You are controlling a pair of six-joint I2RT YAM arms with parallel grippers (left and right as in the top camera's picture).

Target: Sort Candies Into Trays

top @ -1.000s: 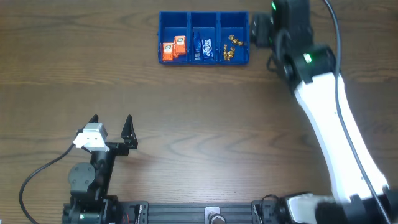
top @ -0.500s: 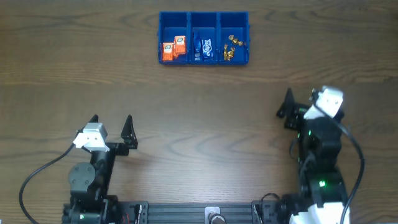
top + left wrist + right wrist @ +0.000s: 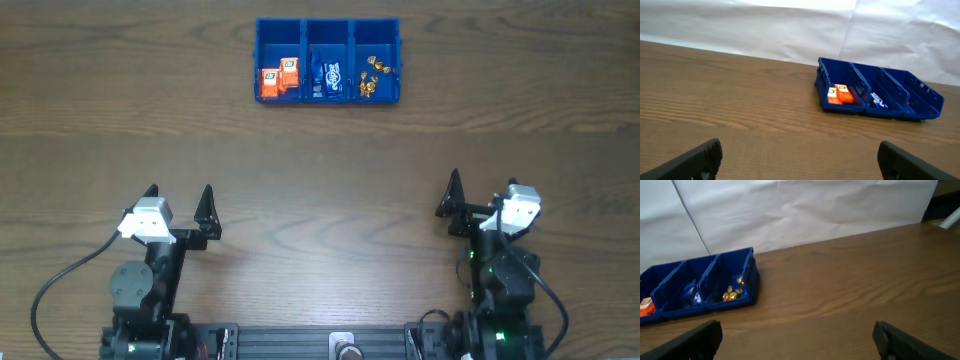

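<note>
Left tool (image 3: 178,197) and right tool (image 3: 482,200) sit released and carrying nothing near their bases in the top view, well apart from the blue tray (image 3: 328,21) far across the counter (image 3: 320,150); orange candies (image 3: 278,80), blue candies (image 3: 327,75) and gold candies (image 3: 370,78) each lie in their own compartment. Left wrist view: spread fingers (image 3: 695,159) frame the tray, its orange end nearest. Right wrist view: the gold compartment sits nearest. Sorting looks complete; any further pick would call for a long reach forward
</note>
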